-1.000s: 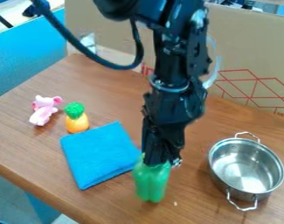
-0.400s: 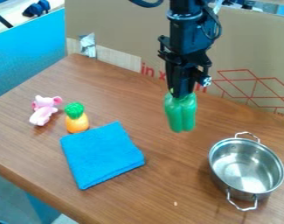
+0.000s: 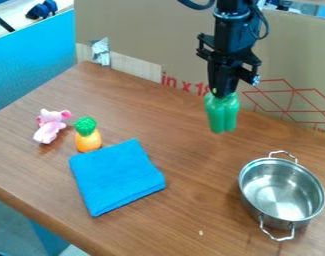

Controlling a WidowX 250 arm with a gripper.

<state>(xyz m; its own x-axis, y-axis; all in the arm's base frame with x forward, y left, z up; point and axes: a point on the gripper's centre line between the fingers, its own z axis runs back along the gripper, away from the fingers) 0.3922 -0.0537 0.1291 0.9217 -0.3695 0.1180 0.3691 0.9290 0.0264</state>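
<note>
Holding the green pepper-like piece point(image 3: 222, 114) aloft looks like the step in hand: the pincer point(image 3: 223, 94) is pinching it by its upper end, and it hangs upright, apart, as I judge it, from the wooden desk point(image 3: 171, 220), toward the desk's far side and in front of the cardboard panel point(image 3: 144, 30). The next move, to my eye, calls for a firm pinch and a level, gentle carriage, since so much of the piece hangs beneath the grip and a knock could twist it loose; any lowering wants a slow touch before the pincer spreads

Counting what lies about: one green piece, in the pincer; one metal pot point(image 3: 281, 192), upright at the right of the view, with two loop handles point(image 3: 283, 154), one at its far side and one at its near side; one folded blue cloth point(image 3: 116, 176), flat left of the pot and well apart from it; one pineapple-like toy point(image 3: 88, 137), upright just beside the cloth's far edge, though I cannot tell whether they touch; and one pink toy animal point(image 3: 51, 125), near the pineapple. That makes five things, four of them on the desk
</note>
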